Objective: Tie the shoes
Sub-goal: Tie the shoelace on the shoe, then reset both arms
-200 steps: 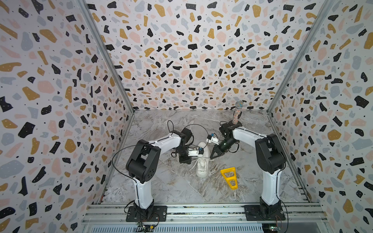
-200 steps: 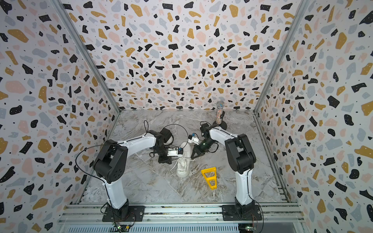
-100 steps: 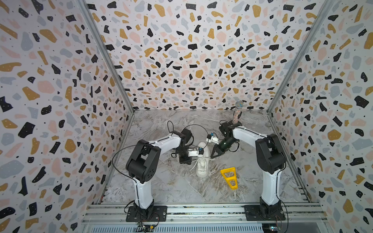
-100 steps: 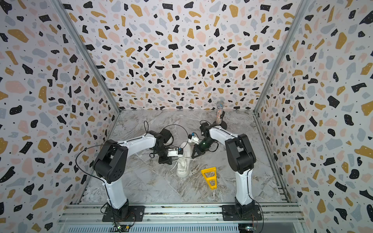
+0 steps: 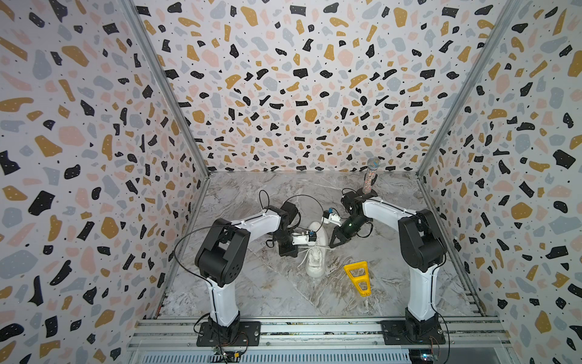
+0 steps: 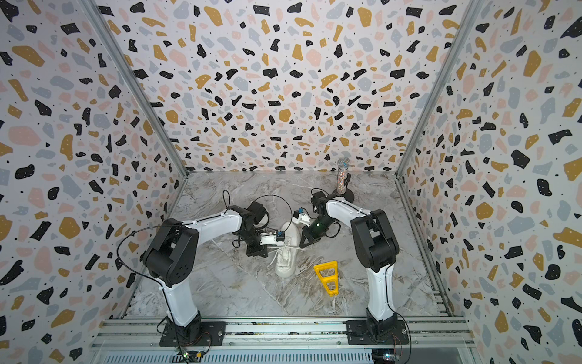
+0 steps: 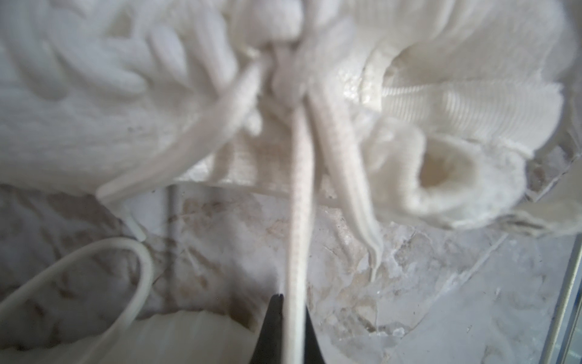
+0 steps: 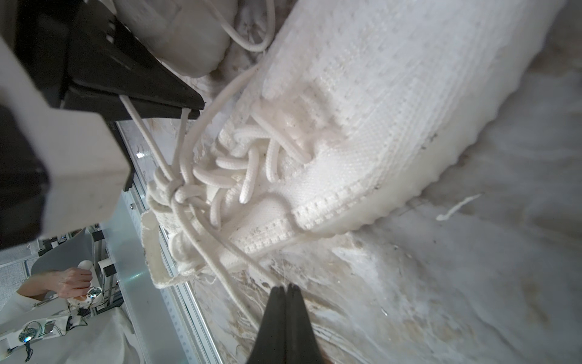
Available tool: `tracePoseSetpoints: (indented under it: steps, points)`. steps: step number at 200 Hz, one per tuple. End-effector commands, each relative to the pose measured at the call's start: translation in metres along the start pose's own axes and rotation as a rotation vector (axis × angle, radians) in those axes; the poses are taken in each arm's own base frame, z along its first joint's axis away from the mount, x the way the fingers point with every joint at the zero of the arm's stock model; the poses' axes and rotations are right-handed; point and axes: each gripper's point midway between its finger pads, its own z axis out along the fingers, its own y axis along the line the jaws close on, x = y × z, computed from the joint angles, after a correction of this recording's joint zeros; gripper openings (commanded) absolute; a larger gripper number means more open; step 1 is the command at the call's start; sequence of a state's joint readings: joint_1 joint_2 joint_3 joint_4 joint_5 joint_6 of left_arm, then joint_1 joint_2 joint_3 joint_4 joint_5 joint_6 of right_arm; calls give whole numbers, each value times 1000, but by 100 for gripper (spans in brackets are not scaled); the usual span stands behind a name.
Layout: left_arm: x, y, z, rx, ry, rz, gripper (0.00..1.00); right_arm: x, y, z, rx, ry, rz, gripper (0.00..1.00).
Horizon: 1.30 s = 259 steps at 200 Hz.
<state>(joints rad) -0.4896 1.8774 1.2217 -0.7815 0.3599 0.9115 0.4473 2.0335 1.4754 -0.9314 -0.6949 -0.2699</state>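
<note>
A white shoe (image 5: 316, 264) lies mid-table between both arms, also seen in a top view (image 6: 285, 266). Its laces (image 8: 189, 192) are knotted above the tongue. My left gripper (image 7: 293, 302) is shut on a taut lace (image 7: 300, 189) that runs straight from the knot. In a top view the left gripper (image 5: 288, 250) sits just left of the shoe. My right gripper (image 8: 285, 286) is shut, and a lace strand (image 8: 245, 255) runs from the knot to its tips. It is at the shoe's right (image 5: 333, 242). A second white shoe-like shape (image 8: 189, 31) shows beside the left gripper (image 8: 192, 110).
A yellow triangular frame (image 5: 357, 277) lies front right of the shoe. A glittery tube on a black base (image 5: 370, 176) stands at the back right behind the right arm. Patterned walls close three sides, and a metal rail (image 5: 315, 327) runs along the front.
</note>
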Motion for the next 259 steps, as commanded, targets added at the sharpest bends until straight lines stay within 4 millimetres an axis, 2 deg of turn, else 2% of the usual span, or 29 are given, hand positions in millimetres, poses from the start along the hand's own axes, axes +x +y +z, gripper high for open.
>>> tracePoseSetpoints:
  steps: [1, 30, 42, 54, 71, 96, 109, 127, 148, 171, 204, 228, 259]
  points:
    - [27, -10, -7, 28, 72, -79, 0, 17, -18, -14, 115, 53, 34, 0]
    - [7, -13, -15, 44, -9, -118, 0, 4, 0, -22, 39, 7, -12, 0]
    - [1, -14, -20, 44, -38, -134, 2, 0, 7, -26, 14, -6, -33, 8]
    - [-4, -13, -25, 31, -57, -146, 11, -3, 17, -32, -25, -18, -53, 18]
    - [-7, -11, -36, 3, -78, -160, 19, -3, 29, -42, -61, -34, -84, 28]
    - [-12, -9, -62, -44, -122, -170, 37, -5, 36, -65, -52, -93, -131, 39]
    - [-19, -12, -77, -59, -146, -169, 46, -5, 35, -80, -30, -125, -137, 45]
    - [-31, -20, -97, -58, -191, -159, 57, -1, 29, -101, 16, -169, -146, 57]
    - [-43, -35, -106, -88, -180, -86, 68, 10, 14, -125, 79, -215, -135, 72]
    - [-58, -59, -96, -108, -118, 45, 75, 29, -8, -148, 124, -266, -101, 87]
    - [-73, -75, -61, -175, -18, 207, 77, 58, -40, -158, 129, -330, 1, 91]
    - [-80, -71, -37, -230, 27, 264, 74, 72, -58, -152, 119, -373, 75, 92]
    - [-86, -57, -15, -270, 29, 286, 71, 76, -65, -153, 99, -390, 116, 92]
